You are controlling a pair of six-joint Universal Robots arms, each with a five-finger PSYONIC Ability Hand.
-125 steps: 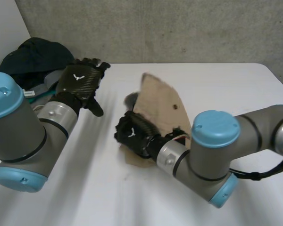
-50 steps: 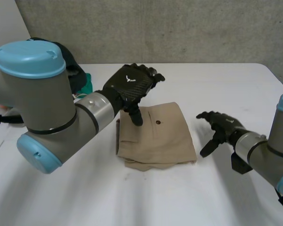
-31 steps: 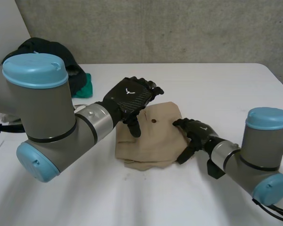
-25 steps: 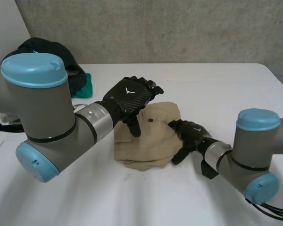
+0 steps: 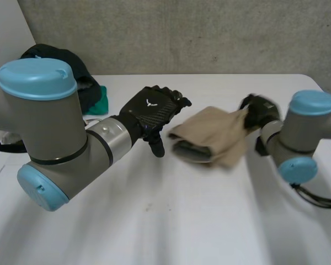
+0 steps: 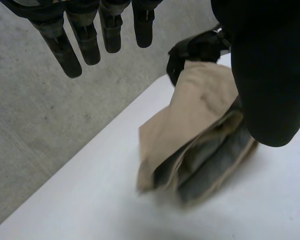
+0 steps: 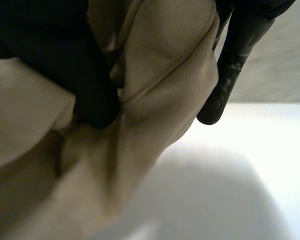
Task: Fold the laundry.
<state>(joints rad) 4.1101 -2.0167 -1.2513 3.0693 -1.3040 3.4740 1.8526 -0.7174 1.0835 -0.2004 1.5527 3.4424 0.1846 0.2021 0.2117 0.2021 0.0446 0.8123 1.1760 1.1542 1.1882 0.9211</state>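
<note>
A folded tan garment [image 5: 209,137] hangs tilted just above the white table [image 5: 171,221], right of centre. My right hand [image 5: 258,110] is shut on its right edge, lifting that side. In the right wrist view the thumb [image 7: 92,85] and a finger [image 7: 229,65] pinch the tan cloth [image 7: 160,60] between them. My left hand [image 5: 150,111] hovers open just left of the garment, apart from it. In the left wrist view its straight fingers [image 6: 75,42] and thumb [image 6: 270,75] frame the tan bundle [image 6: 200,135], with the right hand [image 6: 197,47] at the bundle's far end.
A dark pile of clothes [image 5: 55,61] with a green piece [image 5: 101,99] lies at the table's back left corner. A grey wall runs behind the table. Bare white table surface spreads in front of both arms.
My right hand reached in to the garment's right edge, closed on it, and has pulled it up and to the right. My left hand has moved to the right.
</note>
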